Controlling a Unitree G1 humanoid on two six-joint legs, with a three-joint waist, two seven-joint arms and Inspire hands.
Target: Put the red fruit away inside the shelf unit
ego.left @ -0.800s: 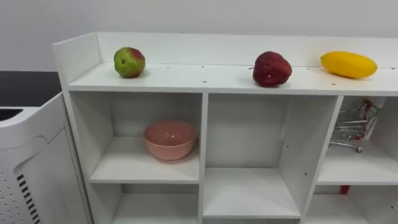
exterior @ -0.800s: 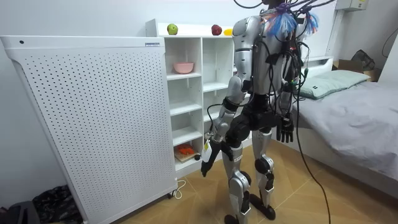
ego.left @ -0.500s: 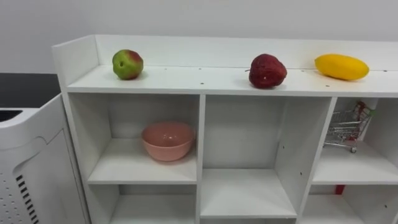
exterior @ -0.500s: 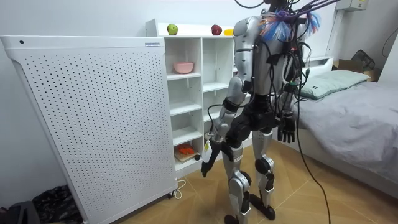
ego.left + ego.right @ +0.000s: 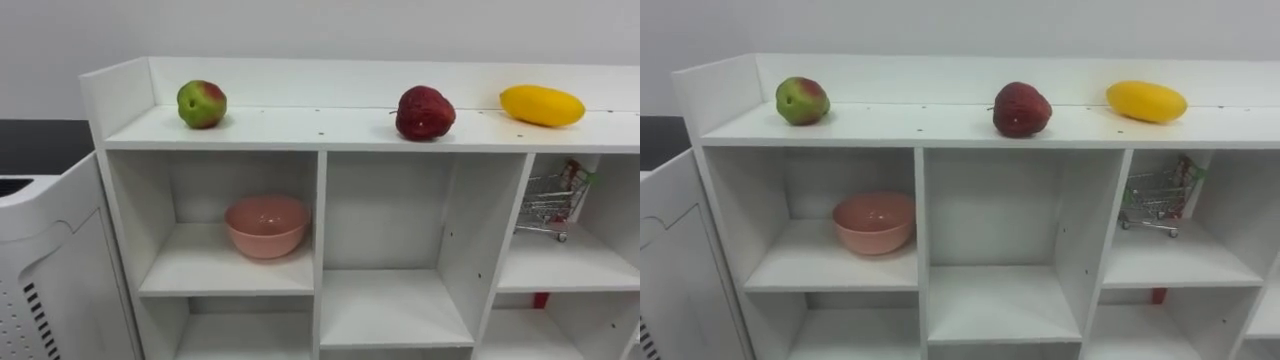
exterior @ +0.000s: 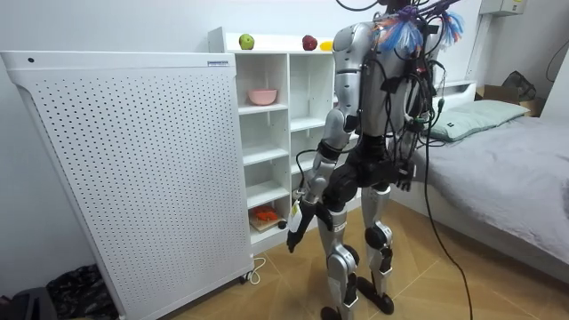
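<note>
Fruit, three pieces, well apart: we are seeing them sitting on top of the shelf (image 5: pixel 320 130), with an apple (image 5: pixel 201 104) at left, a red fruit (image 5: pixel 424 112) midway and a yellow fruit (image 5: pixel 541 105) at right. A pink bowl (image 5: pixel 265 225) is resting in the upper left compartment, and a small cart (image 5: pixel 548 205) is standing in the right one. In the room view the robot is standing before the shelf. Its left hand (image 6: pixel 300 222) is hanging by the thigh, fingers straight, holding nothing. Its right hand (image 6: pixel 400 175) is at the hip, and we cannot tell its state.
</note>
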